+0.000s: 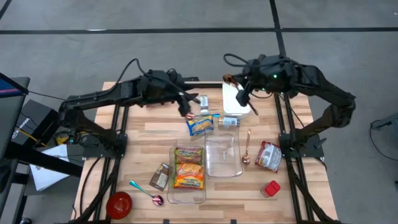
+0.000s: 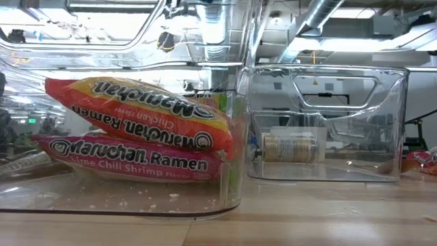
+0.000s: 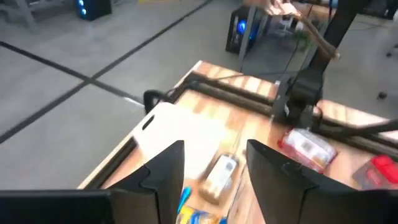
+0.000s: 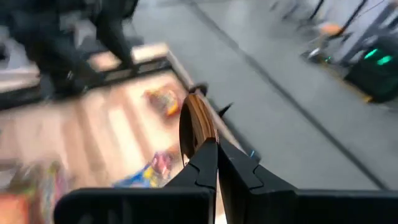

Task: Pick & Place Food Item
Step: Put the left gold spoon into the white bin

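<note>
Two Maruchan ramen packets [image 2: 136,133] sit stacked in the left clear bin [image 1: 186,198], nearest the low camera. Another yellow ramen packet [image 1: 200,125] lies on the table just beyond it. Above that packet, the left gripper [image 1: 188,111] hangs with fingers [image 3: 163,171] spread, empty. Over the white cutting board [image 1: 231,93], the right gripper [image 1: 241,96] is pinching a brown wooden utensil [image 4: 195,127].

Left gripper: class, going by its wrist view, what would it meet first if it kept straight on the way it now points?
Probably the small jar lying between its open fingers, beside the white cutting board. The left gripper hangs above the table, so depth is uncertain.
</note>
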`<state>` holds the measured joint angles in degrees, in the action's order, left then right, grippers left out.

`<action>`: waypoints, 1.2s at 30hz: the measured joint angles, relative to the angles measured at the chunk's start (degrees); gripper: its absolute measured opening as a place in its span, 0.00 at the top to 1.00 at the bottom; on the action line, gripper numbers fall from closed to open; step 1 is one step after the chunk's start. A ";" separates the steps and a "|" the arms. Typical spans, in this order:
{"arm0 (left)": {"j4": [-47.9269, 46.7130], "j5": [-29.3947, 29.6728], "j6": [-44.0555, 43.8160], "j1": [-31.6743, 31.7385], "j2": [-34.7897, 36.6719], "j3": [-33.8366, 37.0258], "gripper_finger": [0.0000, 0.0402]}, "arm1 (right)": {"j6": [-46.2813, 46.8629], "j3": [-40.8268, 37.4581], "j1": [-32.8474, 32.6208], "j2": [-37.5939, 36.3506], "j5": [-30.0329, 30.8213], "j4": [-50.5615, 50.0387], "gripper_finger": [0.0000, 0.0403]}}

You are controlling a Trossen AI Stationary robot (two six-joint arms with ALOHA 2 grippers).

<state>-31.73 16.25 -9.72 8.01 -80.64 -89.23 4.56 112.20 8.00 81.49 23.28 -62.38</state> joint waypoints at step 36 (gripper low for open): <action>4.90 -3.08 1.51 0.00 17.31 23.42 0.75 | 12.06 -42.79 28.61 -2.46 -23.12 32.42 1.00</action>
<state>-26.83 13.17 -8.21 8.01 -63.33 -65.81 16.62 69.42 36.61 79.02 0.16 -29.96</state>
